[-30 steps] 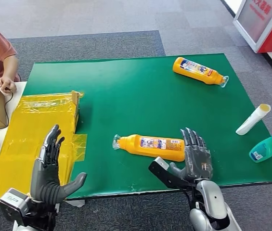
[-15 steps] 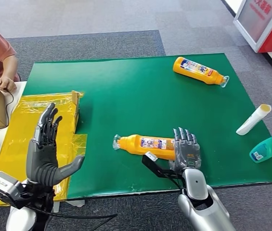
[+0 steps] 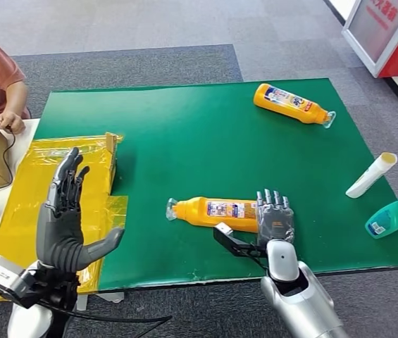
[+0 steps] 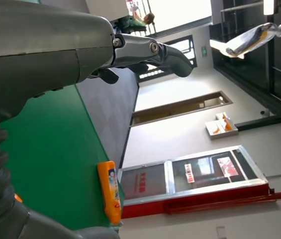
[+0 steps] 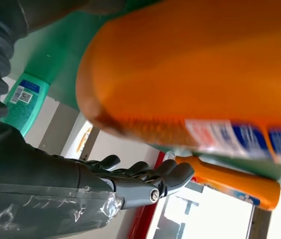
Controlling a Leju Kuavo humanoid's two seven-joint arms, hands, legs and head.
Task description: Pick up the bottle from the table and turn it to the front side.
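Bottle, the near orange one, lies on its side on the green mat, cap end to the left, label up. Over the last second the right hand has slid in against its base end, fingers extended and nothing gripped yet, so the pickup looks imminent. The left hand has risen a little and hovers open and empty above the glossy, crinkled yellow sheet. The bottle's plastic looks smooth and rounded, probably slippery.

near bottle: lying at 6 o'clock on the surface
far bottle: 1 o'clock
tube: 3 o'clock edge
right hand: at near bottle's base
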